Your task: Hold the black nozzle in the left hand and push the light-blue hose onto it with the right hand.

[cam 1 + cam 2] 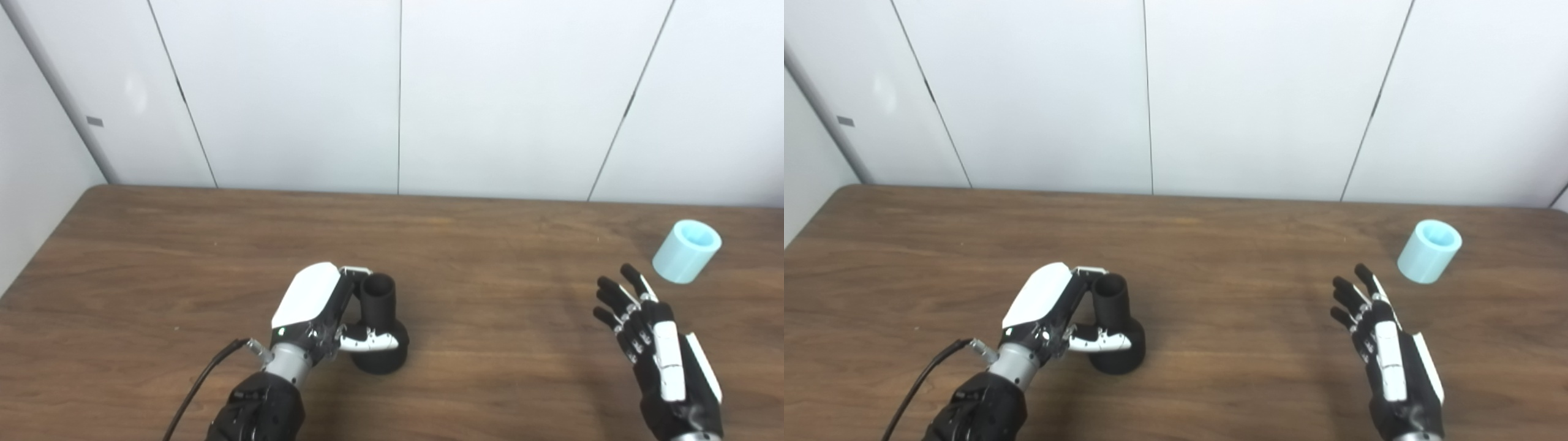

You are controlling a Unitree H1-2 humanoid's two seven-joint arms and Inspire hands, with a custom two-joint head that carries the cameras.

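A black nozzle stands upright on the wooden table, narrow neck up and wide base down. My left hand is wrapped around it from the left: fingers against the back of the neck, thumb across the front of the base. The light-blue hose, a short stubby tube, stands upright on the table at the far right, its open end facing up. My right hand hovers open just in front and left of the hose, fingers spread and pointing past it, not touching it.
A white panelled wall runs along the table's back edge. A black cable trails from my left wrist towards the bottom edge. Bare wood lies between the nozzle and the hose.
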